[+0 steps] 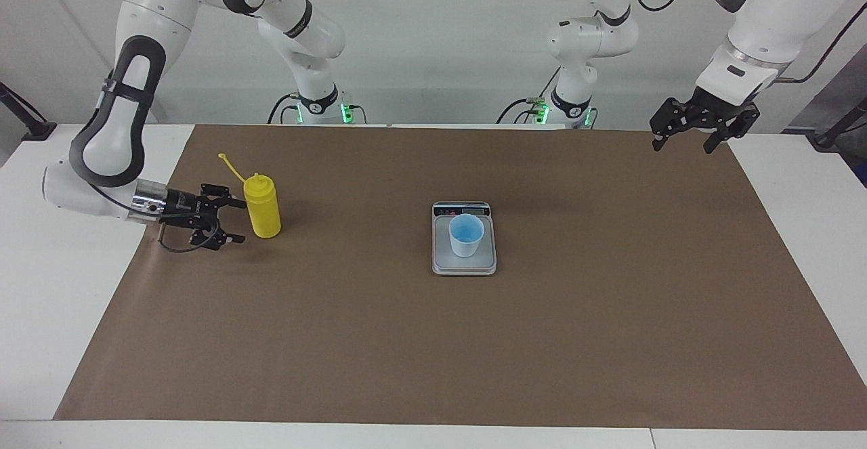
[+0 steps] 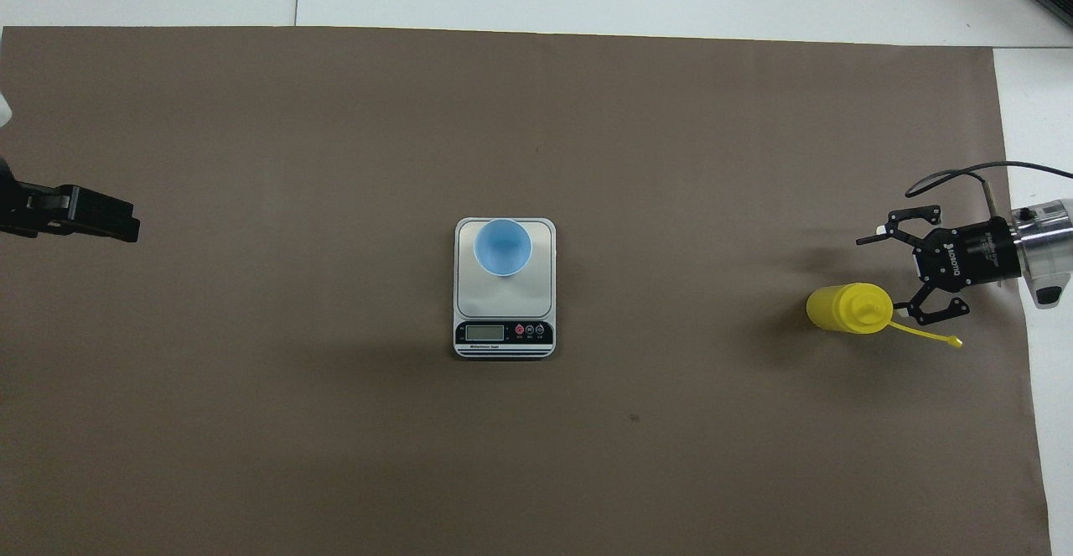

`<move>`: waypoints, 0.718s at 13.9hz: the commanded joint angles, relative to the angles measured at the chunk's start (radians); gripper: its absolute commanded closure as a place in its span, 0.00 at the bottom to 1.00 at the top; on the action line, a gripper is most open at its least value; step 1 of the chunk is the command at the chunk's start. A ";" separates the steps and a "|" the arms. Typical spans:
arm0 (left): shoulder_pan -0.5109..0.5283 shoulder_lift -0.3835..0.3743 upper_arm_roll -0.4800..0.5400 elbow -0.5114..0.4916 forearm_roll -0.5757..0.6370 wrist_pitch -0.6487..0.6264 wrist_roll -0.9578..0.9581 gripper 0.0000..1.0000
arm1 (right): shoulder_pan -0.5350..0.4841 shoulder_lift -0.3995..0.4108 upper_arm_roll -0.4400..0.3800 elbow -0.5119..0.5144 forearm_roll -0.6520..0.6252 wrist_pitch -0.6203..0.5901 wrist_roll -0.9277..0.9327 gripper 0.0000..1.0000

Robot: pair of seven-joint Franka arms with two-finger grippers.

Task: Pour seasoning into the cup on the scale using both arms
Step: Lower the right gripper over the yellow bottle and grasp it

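Yellow seasoning bottle stands toward the right arm's end; blue cup upright on the scale.

yellow bottle, light blue cup

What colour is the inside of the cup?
Bright blue; the cup shows it best in the overhead view.

Right gripper low, jaws apart; left gripper raised, likewise.
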 commanded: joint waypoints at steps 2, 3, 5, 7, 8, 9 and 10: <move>0.010 -0.019 -0.006 -0.039 0.008 0.031 0.005 0.00 | -0.004 -0.050 0.007 -0.081 0.036 0.031 -0.019 0.00; 0.012 -0.024 -0.006 -0.042 0.008 0.034 0.005 0.00 | -0.004 -0.050 0.007 -0.081 0.039 0.031 -0.018 0.00; 0.010 -0.026 -0.006 -0.048 0.008 0.032 0.003 0.00 | -0.004 -0.050 0.007 -0.081 0.039 0.038 -0.018 0.00; 0.009 -0.027 -0.006 -0.048 0.008 0.032 0.001 0.00 | -0.005 -0.050 0.005 -0.081 0.039 0.038 -0.018 0.00; 0.010 -0.027 -0.006 -0.050 0.008 0.032 0.003 0.00 | -0.005 -0.051 0.005 -0.083 0.039 0.034 -0.024 0.00; 0.010 -0.027 -0.006 -0.050 0.008 0.034 0.003 0.00 | -0.007 -0.054 0.005 -0.090 0.039 0.029 -0.027 0.00; 0.010 -0.027 -0.006 -0.054 0.008 0.036 0.001 0.00 | -0.008 -0.059 0.005 -0.101 0.039 0.028 -0.028 0.00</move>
